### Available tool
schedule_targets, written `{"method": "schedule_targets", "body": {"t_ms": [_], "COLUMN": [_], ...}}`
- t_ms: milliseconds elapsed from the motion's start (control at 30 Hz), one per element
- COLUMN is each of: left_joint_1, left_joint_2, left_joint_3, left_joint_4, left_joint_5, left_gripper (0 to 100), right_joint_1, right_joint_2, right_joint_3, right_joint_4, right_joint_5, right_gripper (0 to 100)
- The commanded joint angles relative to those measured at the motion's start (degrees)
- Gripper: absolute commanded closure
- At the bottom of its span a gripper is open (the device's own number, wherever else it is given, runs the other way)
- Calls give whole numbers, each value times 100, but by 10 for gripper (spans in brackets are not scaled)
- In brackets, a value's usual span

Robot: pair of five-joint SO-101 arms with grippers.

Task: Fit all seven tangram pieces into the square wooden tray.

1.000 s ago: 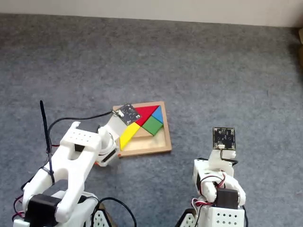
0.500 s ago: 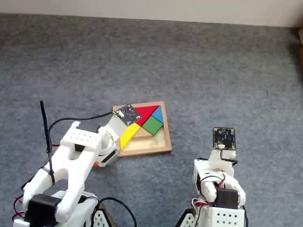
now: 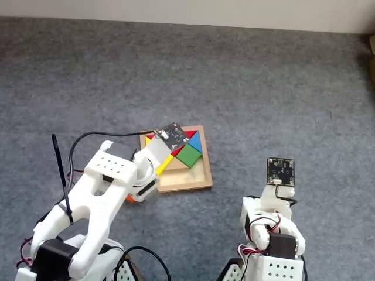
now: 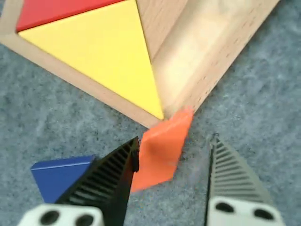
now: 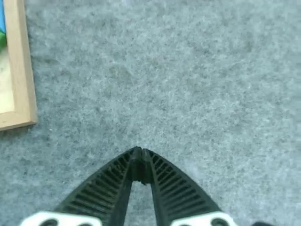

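Note:
The square wooden tray [image 3: 202, 175] lies mid-table and holds red [image 3: 188, 138], blue [image 3: 195, 143], green [image 3: 189, 154] and yellow [image 3: 164, 164] pieces. My left gripper [image 4: 174, 140] is open just outside the tray's near-left corner [image 4: 211, 70]. An orange piece [image 4: 162, 148] lies on the carpet between its fingers, close against the black finger [image 4: 113, 174]. A blue triangle [image 4: 59, 174] rests on the carpet beside that finger. The yellow triangle [image 4: 103, 52] and a red piece [image 4: 61, 9] sit inside the tray. My right gripper [image 5: 137, 157] is shut on nothing above bare carpet.
Grey carpet covers the table on all sides. The tray's corner [image 5: 19, 94] stands well off from the right gripper. The right arm [image 3: 272, 219] stays at the front right, apart from the tray. A sliver of the orange piece [image 3: 130, 199] shows under the left arm.
The left arm has swung right and forward over the tray's left side. The orange piece under it has shifted slightly right toward the tray. The right arm has barely moved.

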Motion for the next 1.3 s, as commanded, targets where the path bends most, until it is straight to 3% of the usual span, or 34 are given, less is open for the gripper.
{"method": "schedule_targets", "body": {"t_ms": [0,133,367,633,833,1000,1133,1267], "left_joint_1": [-163,-154,-330,-514,-505,-497,-497,-497], "left_joint_2": [-127,-127,-119,-66,-66,-66,-127,-154], "left_joint_3": [-347,-356,31,884,892,919,831,127], "left_joint_4": [176,615,589,-580,-633,-651,-510,413], "left_joint_5": [35,35,9,9,9,0,26,35], "left_gripper": [761,765,765,765,766,845,825,792], "right_joint_1": [92,92,92,92,92,92,92,92], "right_joint_2": [-66,-66,-66,-66,-66,-66,-66,-66], "right_joint_3": [391,391,391,391,391,391,391,391], "right_joint_4": [-127,-127,-127,-127,-127,-127,-127,-127], "right_joint_5": [35,26,26,26,26,26,26,26], "right_gripper": [993,993,993,993,993,993,993,993]}}
